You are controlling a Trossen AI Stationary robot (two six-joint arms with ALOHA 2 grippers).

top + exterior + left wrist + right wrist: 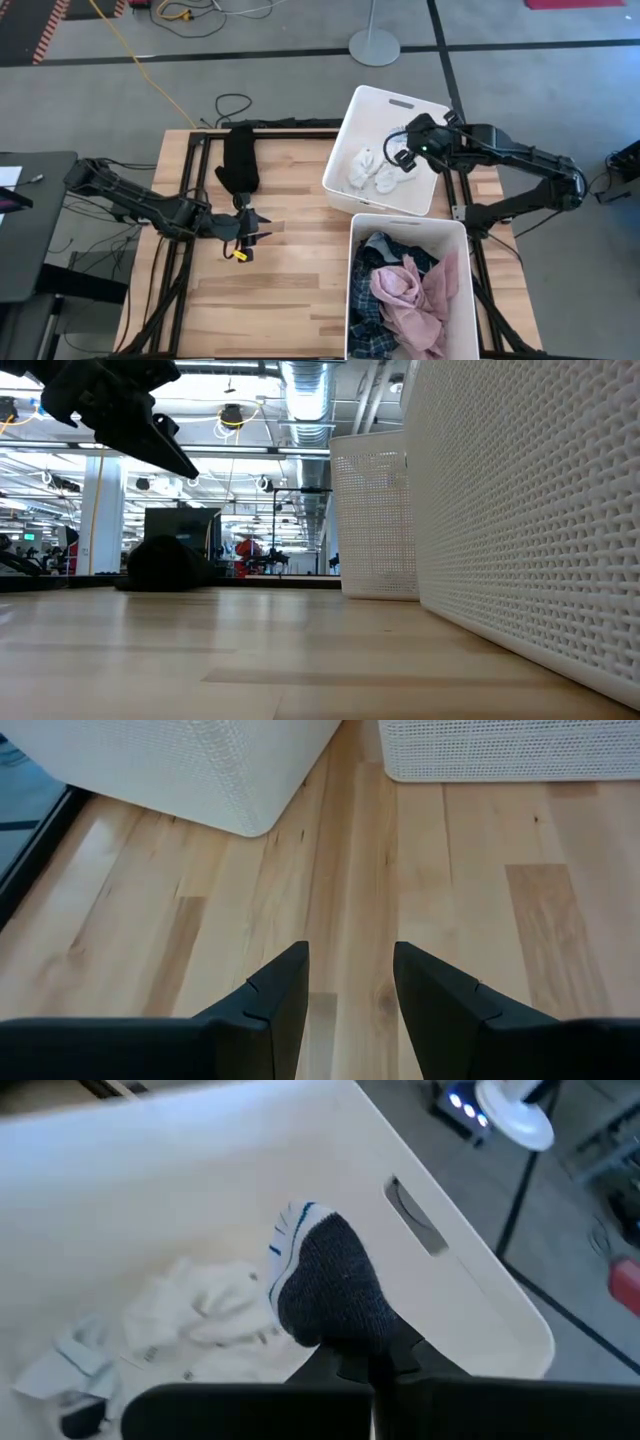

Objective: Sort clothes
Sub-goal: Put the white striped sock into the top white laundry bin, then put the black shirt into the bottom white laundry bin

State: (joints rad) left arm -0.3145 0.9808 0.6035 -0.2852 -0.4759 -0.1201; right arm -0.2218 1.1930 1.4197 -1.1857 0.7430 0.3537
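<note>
My right gripper [401, 158] is over the far white bin [352, 112], shut on a striped sock [325, 1280] with a grey end and blue lines. White socks [370, 172] lie on that bin's floor and also show in the right wrist view [190, 1312]. A black piece [238, 165] lies flat on the table's far left part and shows in the low view [165, 565]. My left gripper [256, 232] hovers open above bare wood [350, 995], near the black piece. The pink piece [415, 290] and blue plaid shirt [375, 250] lie in the near bin [462, 300]. My right gripper pinches the striped sock between its two fingers at the sock's grey end [345, 1332]. The grey end bulges out past the fingertips, with the white, blue-lined part [288, 1240] beyond it. The sock is lifted clear above the socks on the bin's floor.
The two white perforated bins stand on the table's right half, one behind the other; their walls fill the right of the low view [520, 520]. Open wood lies between my left gripper and the bins [300, 280]. The black frame rails run along the table's edges [180, 250].
</note>
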